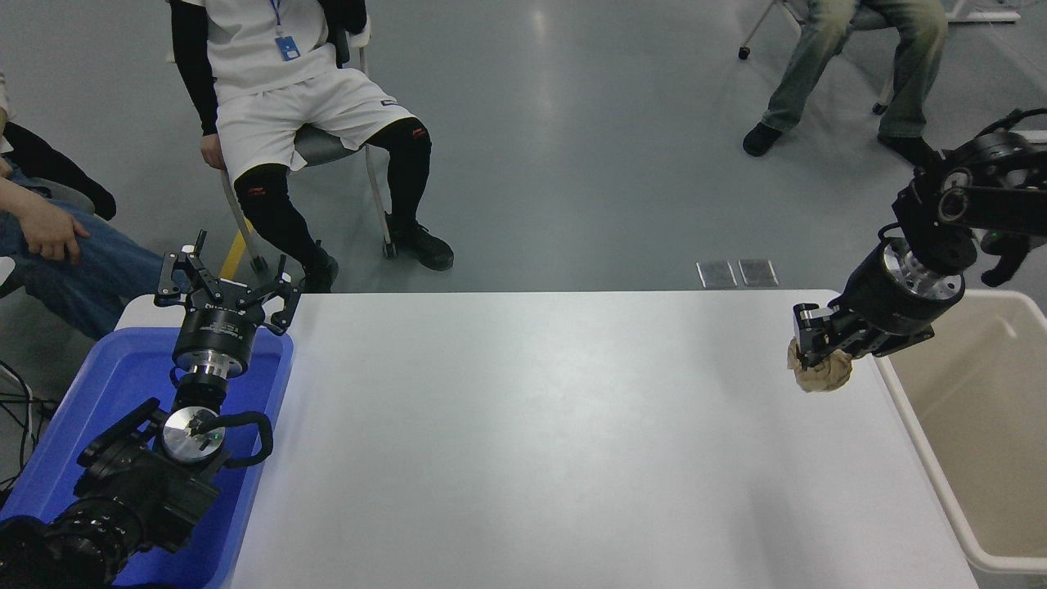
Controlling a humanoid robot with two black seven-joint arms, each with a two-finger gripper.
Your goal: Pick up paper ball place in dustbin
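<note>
Crumpled paper carried toward the bin

My left end effector (pixel 222 288) waits spread over the blue plastic tub (pixel 98 384); my right end effector (pixel 820 353) pinches the light, squashy tan paper ball (pixel 821 375) above the white desk (pixel 532 425), beside the beige rectangular plastic dustbin (pixel 916 433).

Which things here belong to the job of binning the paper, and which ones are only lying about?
Part of the job:
- paper ball, held in the right pincer above the table
- dustbin, beige, at the table's right edge

Not part of it:
- blue tub at the left
- left pincer, open, parked over the tub
- people seated beyond the table
</note>
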